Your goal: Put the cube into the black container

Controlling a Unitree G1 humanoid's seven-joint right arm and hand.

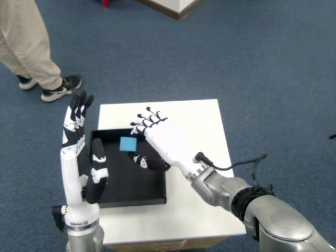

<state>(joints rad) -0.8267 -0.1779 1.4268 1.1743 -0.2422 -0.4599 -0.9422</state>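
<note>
The blue cube point(128, 144) is in my right hand above the black container point(126, 191), near its far wall. My right hand point(160, 139) hovers over the container's right side, with its fingers point(148, 118) spread. The cube sits just left of the palm, between the index fingertip and the thumb point(143, 161), and the thumb and fingers hold it. The container rests on the left half of the white table point(194, 121).
My left hand point(79, 123) is raised flat at the container's left edge, fingers pointing up. A person's legs and black shoe point(60, 88) stand on the blue carpet at the far left. A cable point(236, 167) loops from my right wrist.
</note>
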